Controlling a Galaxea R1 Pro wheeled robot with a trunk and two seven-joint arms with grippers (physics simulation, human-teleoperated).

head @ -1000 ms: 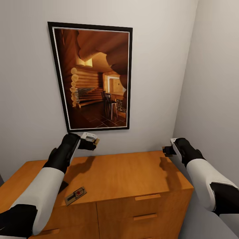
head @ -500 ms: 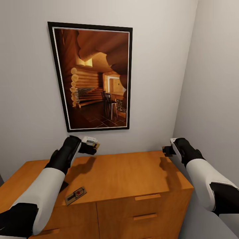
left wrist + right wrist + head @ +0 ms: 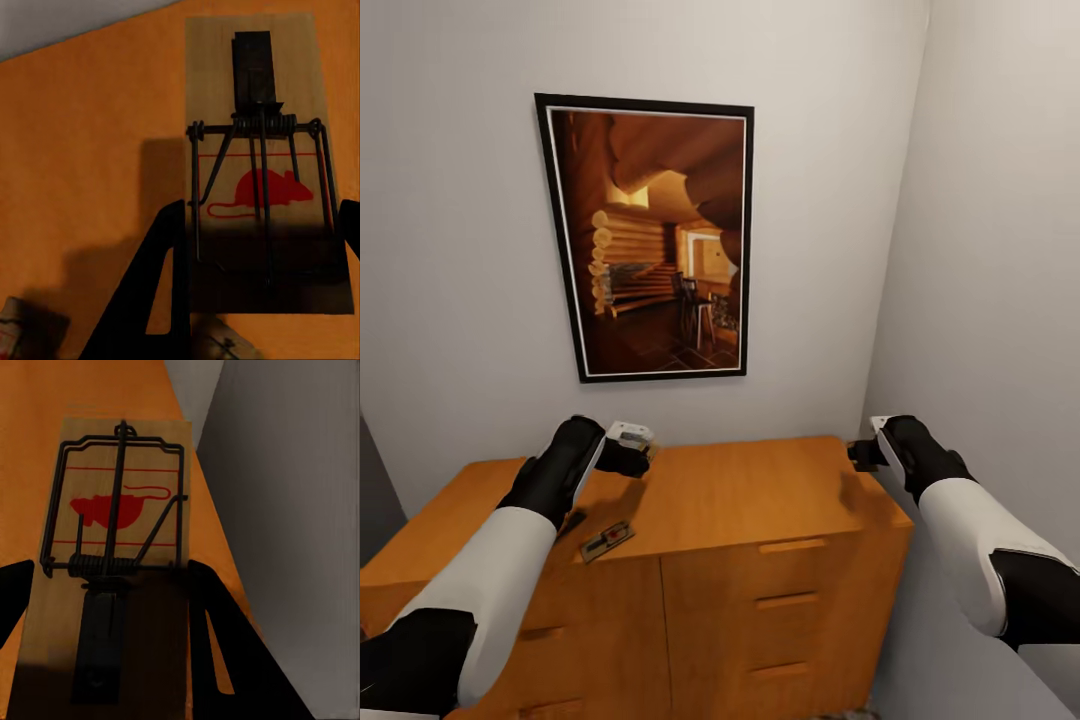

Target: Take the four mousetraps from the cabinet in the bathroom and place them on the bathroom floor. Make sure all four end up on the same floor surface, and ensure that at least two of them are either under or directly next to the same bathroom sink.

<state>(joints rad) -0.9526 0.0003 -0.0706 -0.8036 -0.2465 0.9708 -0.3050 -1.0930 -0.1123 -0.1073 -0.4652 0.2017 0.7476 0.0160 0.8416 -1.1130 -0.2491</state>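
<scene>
A mousetrap (image 3: 262, 172) is held between the closed fingers of the left tool (image 3: 628, 447), long axis running out along them. A second mousetrap (image 3: 112, 562) is clamped likewise in the right tool (image 3: 860, 455). A third mousetrap (image 3: 607, 541) lies on the cabinet (image 3: 760, 495), just below the left tool, nearer that arm.

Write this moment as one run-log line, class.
left gripper: holds brown wooden mousetrap | right gripper: holds second mousetrap | orange-brown wooden cabinet: another trap on top

Pale grey walls (image 3: 460, 250) meet in corner; black-framed log-cabin picture (image 3: 655, 240) hangs on back wall
</scene>
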